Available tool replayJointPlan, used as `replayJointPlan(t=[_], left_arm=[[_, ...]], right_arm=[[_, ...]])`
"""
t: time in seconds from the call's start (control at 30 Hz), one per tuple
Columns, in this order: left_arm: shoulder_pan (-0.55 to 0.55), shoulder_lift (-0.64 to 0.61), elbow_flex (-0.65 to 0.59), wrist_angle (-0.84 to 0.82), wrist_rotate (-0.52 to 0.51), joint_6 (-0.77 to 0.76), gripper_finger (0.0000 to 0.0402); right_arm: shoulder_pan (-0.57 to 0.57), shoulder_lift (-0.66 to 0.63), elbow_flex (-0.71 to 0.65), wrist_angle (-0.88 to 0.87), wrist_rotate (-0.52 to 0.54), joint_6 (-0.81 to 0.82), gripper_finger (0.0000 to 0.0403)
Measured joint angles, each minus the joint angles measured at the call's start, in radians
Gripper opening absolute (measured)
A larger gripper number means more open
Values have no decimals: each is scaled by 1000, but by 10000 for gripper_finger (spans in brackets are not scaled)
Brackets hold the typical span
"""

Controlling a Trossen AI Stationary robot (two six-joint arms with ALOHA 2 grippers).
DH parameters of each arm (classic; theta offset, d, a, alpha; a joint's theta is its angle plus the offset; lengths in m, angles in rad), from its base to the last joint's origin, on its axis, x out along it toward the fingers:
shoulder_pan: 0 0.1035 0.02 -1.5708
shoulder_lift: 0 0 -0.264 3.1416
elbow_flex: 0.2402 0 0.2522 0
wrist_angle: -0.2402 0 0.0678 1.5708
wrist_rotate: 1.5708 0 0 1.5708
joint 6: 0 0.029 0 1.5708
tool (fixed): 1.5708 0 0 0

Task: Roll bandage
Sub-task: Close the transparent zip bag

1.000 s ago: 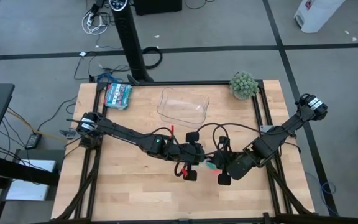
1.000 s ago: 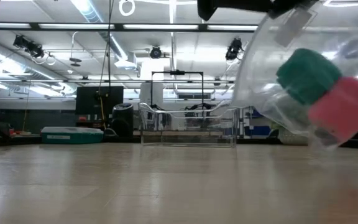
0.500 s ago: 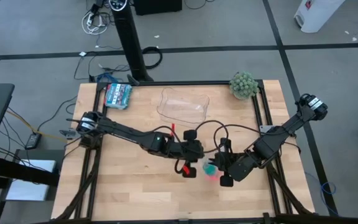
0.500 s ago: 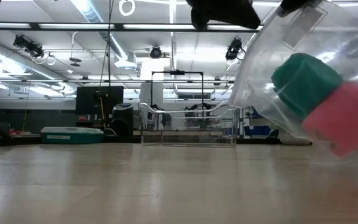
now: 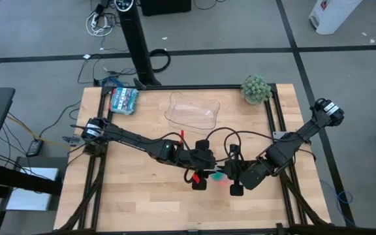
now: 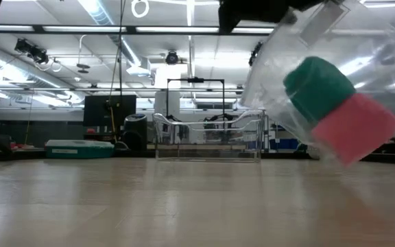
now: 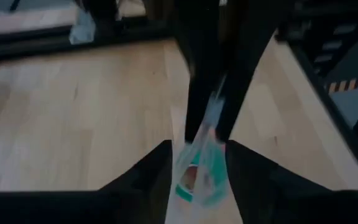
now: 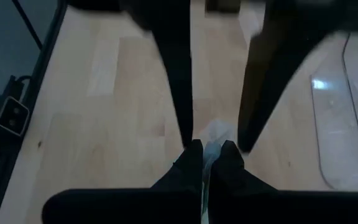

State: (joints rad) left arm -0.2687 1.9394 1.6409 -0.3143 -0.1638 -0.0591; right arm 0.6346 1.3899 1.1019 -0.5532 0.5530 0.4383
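A clear plastic bag hangs above the table's middle, between my two grippers. Inside it are the bandage, a compact teal cylinder, and a pink block touching it. My left gripper is partly open around the bag from the table's left side. My right gripper is shut on it from the right. The bag also shows in the high view and in the left wrist view. My left gripper has the empty upper part of the bag between its two fingers, one on each side, coming roughly level from the table's left. The bag is lifted clear of the table. My right gripper pinches a thin edge of the bag's plastic between its nearly closed fingers, coming from the table's right. How many layers it has, I cannot tell. The bag hangs tilted, clear of the table.
A clear plastic tray stands at the far middle of the table. A flat teal-patterned packet lies at the far left corner and a small green plant at the far right. Bare wood lies along the near edge.
The bag with the teal roll and the pink block has swung a little toward the table's left and tipped slightly, staying clear of the table in my right gripper.
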Motion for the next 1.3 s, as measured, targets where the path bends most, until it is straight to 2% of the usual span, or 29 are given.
replayJointPlan(t=[0.13,0.3,0.37,0.5,0.53,0.8,0.93,1.03,1.17,1.3], left_arm=[[1,23,-2,-13,-11,4,163],[3,21,-2,-10,-115,29,146],[3,21,-2,-11,-119,47,117],[4,21,-2,-23,-100,58,22],[5,21,-2,-26,-94,56,14],[11,21,-2,-35,-92,52,6],[11,21,-2,-27,-91,48,5],[11,21,-2,-25,-89,47,4],[10,21,-2,-26,-85,47,6],[10,21,-2,-14,-47,47,18]], right_arm=[[0,0,0,14,1,-14,0],[0,0,0,14,-2,-14,0],[-1,0,0,14,-2,-14,0],[7,-1,0,18,5,-13,10],[10,-1,-1,17,9,-8,17],[40,-1,-1,-76,26,96,97],[39,-1,-24,-38,49,89,110],[36,-1,-42,-22,64,84,92],[25,-1,-60,-18,59,78,18],[25,-1,-60,-10,46,72,3]])
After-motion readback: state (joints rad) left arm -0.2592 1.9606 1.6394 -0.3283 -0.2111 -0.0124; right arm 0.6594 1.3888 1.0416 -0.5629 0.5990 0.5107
